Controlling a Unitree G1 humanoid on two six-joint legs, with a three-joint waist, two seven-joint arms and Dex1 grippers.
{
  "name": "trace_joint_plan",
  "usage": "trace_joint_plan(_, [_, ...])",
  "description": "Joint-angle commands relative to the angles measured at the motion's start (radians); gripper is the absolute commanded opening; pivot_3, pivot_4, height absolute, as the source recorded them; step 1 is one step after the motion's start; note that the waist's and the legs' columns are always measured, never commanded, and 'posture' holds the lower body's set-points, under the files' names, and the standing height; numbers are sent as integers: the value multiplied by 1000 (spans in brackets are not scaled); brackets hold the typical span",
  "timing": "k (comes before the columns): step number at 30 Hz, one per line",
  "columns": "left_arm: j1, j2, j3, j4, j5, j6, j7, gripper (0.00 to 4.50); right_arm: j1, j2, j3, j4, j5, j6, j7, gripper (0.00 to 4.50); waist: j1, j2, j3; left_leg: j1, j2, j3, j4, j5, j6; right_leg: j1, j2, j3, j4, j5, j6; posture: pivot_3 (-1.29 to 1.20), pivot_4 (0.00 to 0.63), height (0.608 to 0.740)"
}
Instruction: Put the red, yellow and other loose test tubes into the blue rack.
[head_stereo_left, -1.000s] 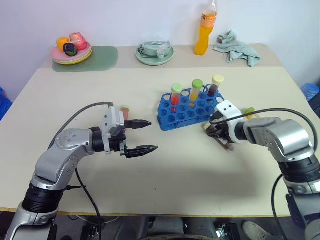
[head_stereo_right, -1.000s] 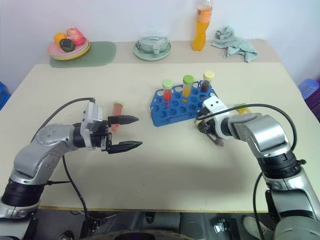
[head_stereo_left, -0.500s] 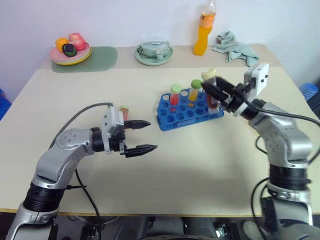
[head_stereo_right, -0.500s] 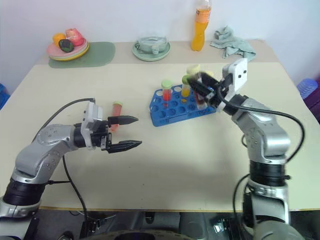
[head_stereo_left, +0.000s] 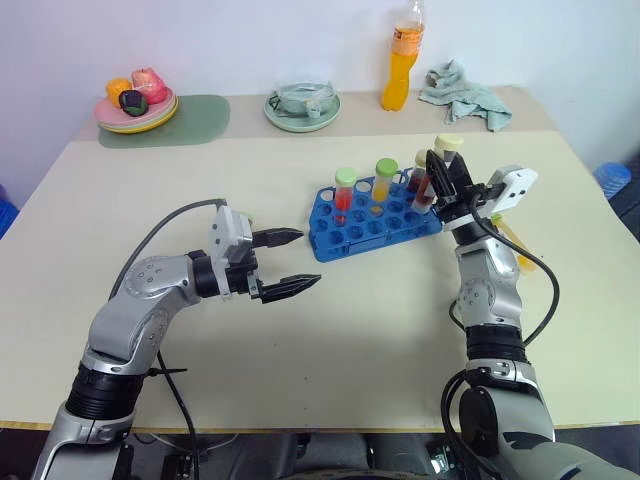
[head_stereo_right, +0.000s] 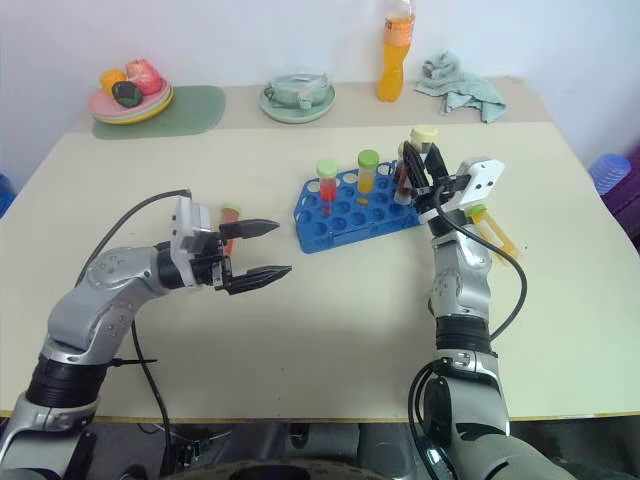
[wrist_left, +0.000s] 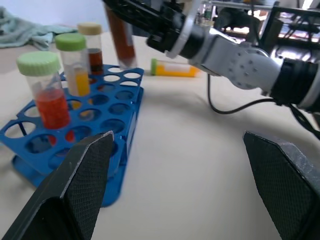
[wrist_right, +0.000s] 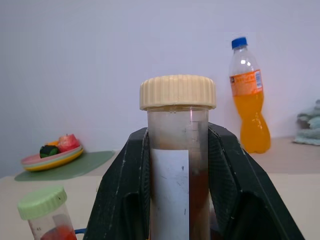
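Observation:
The blue rack (head_stereo_left: 372, 217) stands mid-table with a red tube (head_stereo_left: 343, 193), a yellow tube (head_stereo_left: 384, 182) and a brown cream-capped tube (wrist_left: 92, 47) upright in its holes. My right gripper (head_stereo_left: 440, 178) is shut on another brown tube with a cream cap (wrist_right: 177, 95), held upright just above the rack's right end. A yellow tube (head_stereo_left: 511, 240) lies on the table right of that arm. My left gripper (head_stereo_left: 308, 258) hovers open and level left of the rack, pointing at it, with nothing between its fingers. A red tube (head_stereo_right: 230, 216) lies behind it.
Along the far edge stand an orange drink bottle (head_stereo_left: 397, 62), a crumpled green cloth (head_stereo_left: 460, 82), a pale green plate (head_stereo_left: 302, 108) with a cup, and a plate of fruit (head_stereo_left: 135, 100) on a green mat (head_stereo_left: 195, 115).
My right gripper rose from the table right of the rack with the brown tube, swung it upright and now holds it over the rack's right end. The left gripper stayed open and barely moved.

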Motion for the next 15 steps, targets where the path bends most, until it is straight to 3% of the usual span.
trace_joint_plan(1, [5, -2, 8, -22, 7, -25, 7, 4263, 5, -16, -19, 24, 19, -60, 40, 1208, 0, 0, 0, 0, 0, 0, 0, 0, 0, 0, 0, 0, 0, 0, 0, 0, 150, 739])
trace_joint_plan(15, [-13, 29, 10, -22, 20, -27, -15, 4263, -49, -25, -28, 286, -5, -182, 75, 1208, -1, 0, 0, 8, 0, 0, -1, -3, 4, 2, 1, 1, 0, 0, 0, 0, 150, 739])
